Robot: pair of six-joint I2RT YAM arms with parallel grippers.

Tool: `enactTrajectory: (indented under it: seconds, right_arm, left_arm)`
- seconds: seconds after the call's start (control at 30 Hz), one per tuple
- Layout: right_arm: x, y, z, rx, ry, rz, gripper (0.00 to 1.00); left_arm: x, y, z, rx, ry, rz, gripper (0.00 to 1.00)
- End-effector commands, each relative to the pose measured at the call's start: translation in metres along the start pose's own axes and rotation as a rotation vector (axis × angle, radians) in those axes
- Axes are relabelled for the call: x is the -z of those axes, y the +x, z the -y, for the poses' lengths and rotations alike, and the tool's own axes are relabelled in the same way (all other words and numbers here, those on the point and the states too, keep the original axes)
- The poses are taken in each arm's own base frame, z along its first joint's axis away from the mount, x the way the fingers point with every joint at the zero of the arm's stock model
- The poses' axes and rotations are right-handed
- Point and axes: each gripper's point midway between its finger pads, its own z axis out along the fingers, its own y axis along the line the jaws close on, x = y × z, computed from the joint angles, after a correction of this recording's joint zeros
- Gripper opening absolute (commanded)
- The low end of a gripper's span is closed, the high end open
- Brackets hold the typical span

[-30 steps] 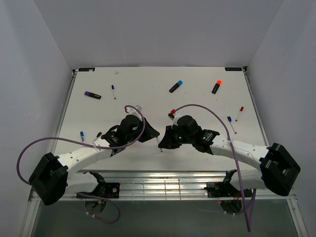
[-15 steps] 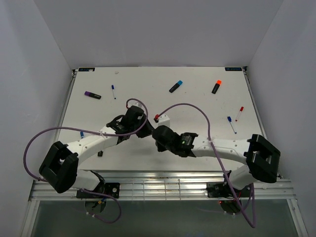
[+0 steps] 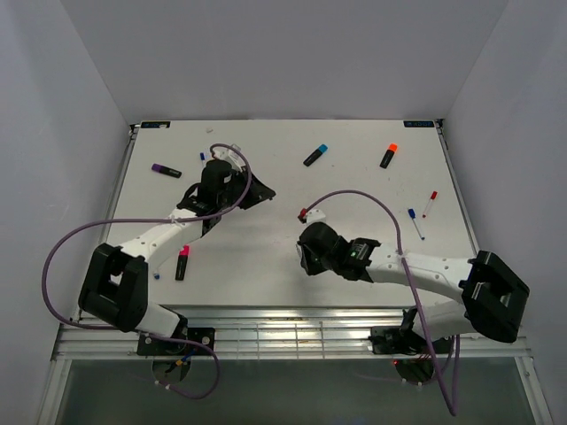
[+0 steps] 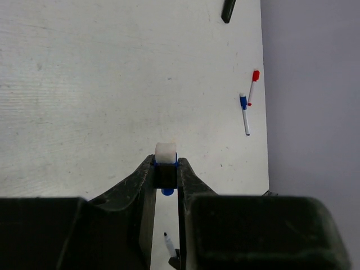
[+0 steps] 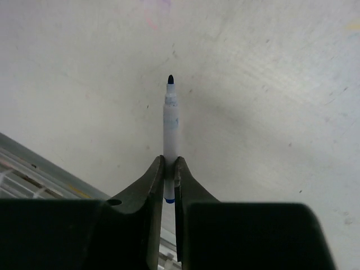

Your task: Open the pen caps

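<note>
**Observer:** Status on the caps?

**Me:** One slim pen is open. My left fingers (image 4: 149, 173) are pinching the small blue cap (image 4: 166, 191), held over the middle of the worktop (image 3: 266, 142). My right fingers (image 5: 158, 171) are clamped on a white barrel (image 5: 170, 126) with its dark tip bare, around mid-worktop toward the near edge. Cap and barrel are well apart.

**Observer:** What's left?

**Me:** Seven look capped from above.
- Far side: the purple cap and a slim blue cap at the left, the blue highlighter cap (image 3: 322, 149) in the middle, and the orange cap (image 3: 392, 148) further right.
- Right side: the red cap (image 3: 434, 194) and the slim blue cap (image 3: 411, 213), on two thin pens lying near each other.
- Near left: the magenta cap (image 3: 184, 252) on a black body, just beside my left arm (image 3: 159, 239).

**Observer:** So how far along?

**Me:** Early, by my reckoning. That's one open out of eight or so.

**Observer:** Anything in the way?

**Me:** Both sets of fingers are full, so I judge the cap and barrel need setting down before the next grab. My left arm lies across the far-left patch, with its wrist near the purple one. The purple cable (image 3: 354, 193) arches over the centre from my right wrist and could brush things on a far reach. The two thin pens at the right lie flat and close together, so lifting one without nudging the other looks fiddly.
</note>
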Motion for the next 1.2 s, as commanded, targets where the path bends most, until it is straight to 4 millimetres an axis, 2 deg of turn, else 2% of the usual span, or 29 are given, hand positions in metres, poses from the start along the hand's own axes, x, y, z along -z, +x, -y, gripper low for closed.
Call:
enactTrajectory:
  seconds: [0.0,0.03,0.07,0.1,0.13,0.17,0.2,0.23,0.27,0.3,0.33,0.37,0.4,0.43,0.47,0.5,0.53,0.57,0.67,0.7,0.8,0.83,1.17]
  right_arm:
    - [0.001,-0.045,0.003,-0.045,-0.101,0.088,0.08]
    - [-0.002,-0.055,0.019,-0.069,-0.069,0.097,0.08]
    - [-0.003,-0.06,0.026,-0.06,-0.065,0.098,0.08]
    - [-0.007,-0.062,0.032,-0.064,-0.058,0.09,0.08]
    - [-0.008,-0.072,0.043,-0.083,-0.042,0.1,0.08]
    - [-0.009,-0.074,0.047,-0.086,-0.044,0.098,0.08]
    - [-0.013,-0.074,0.052,-0.086,-0.035,0.088,0.08]
    - [-0.015,-0.08,0.062,-0.107,-0.024,0.091,0.08]
    - [-0.017,-0.08,0.063,-0.116,-0.034,0.081,0.08]
    - [-0.023,-0.077,0.068,-0.121,-0.026,0.059,0.08]
    - [-0.025,-0.08,0.074,-0.129,-0.016,0.059,0.08]
    - [-0.027,-0.079,0.076,-0.131,-0.01,0.054,0.08]
    - [-0.031,-0.078,0.081,-0.132,0.002,0.045,0.08]
    - [-0.033,-0.078,0.084,-0.136,0.005,0.04,0.08]
    - [-0.035,-0.081,0.085,-0.14,0.002,0.039,0.08]
    - [-0.039,-0.08,0.092,-0.151,0.011,0.029,0.08]
    - [-0.04,-0.081,0.094,-0.154,0.013,0.025,0.08]
    - [-0.041,-0.084,0.095,-0.158,0.009,0.026,0.08]
    - [-0.046,-0.087,0.106,-0.162,0.033,0.023,0.08]
    - [-0.047,-0.09,0.111,-0.167,0.042,0.028,0.08]
    - [-0.051,-0.095,0.121,-0.167,0.066,0.022,0.08]
    - [-0.052,-0.096,0.123,-0.167,0.07,0.019,0.08]
    - [-0.068,-0.092,0.134,-0.18,0.082,-0.028,0.08]
  left_arm:
    - [-0.018,0.017,0.002,-0.04,0.032,-0.087,0.0]
    - [-0.024,0.019,0.001,-0.042,0.019,-0.097,0.0]
    - [-0.03,0.021,0.008,-0.051,0.015,-0.107,0.0]
    - [-0.035,0.026,0.003,-0.045,-0.022,-0.13,0.0]
    - [-0.046,0.04,-0.009,-0.046,-0.078,-0.178,0.0]
    - [-0.055,0.031,0.004,-0.058,-0.067,-0.166,0.0]
    - [-0.061,0.032,0.006,-0.062,-0.076,-0.175,0.0]
    - [-0.072,0.044,-0.007,-0.059,-0.128,-0.214,0.0]
    - [-0.08,0.032,0.008,-0.069,-0.115,-0.193,0.0]
    - [-0.087,0.031,0.009,-0.072,-0.129,-0.198,0.0]
    - [-0.091,0.035,0.007,-0.071,-0.159,-0.226,0.0]
    - [-0.104,0.041,-0.003,-0.074,-0.197,-0.247,0.0]
    - [-0.112,0.027,0.012,-0.084,-0.181,-0.223,0.0]
    - [-0.115,0.033,0.01,-0.087,-0.208,-0.249,0.0]
    - [-0.127,0.04,0.001,-0.094,-0.237,-0.272,0.0]
    - [-0.133,0.032,0.013,-0.103,-0.226,-0.256,0.0]
    - [-0.136,0.038,0.01,-0.109,-0.25,-0.278,0.0]
    - [-0.145,0.046,-0.001,-0.114,-0.281,-0.296,0.0]
    - [-0.155,0.05,0.0,-0.125,-0.308,-0.317,0.0]
    - [-0.161,0.056,-0.012,-0.13,-0.34,-0.332,0.0]
    - [-0.167,0.059,-0.015,-0.137,-0.364,-0.348,0.0]
    - [-0.17,0.066,-0.02,-0.139,-0.373,-0.367,0.0]
    - [-0.184,0.077,-0.011,-0.148,-0.356,-0.388,0.0]
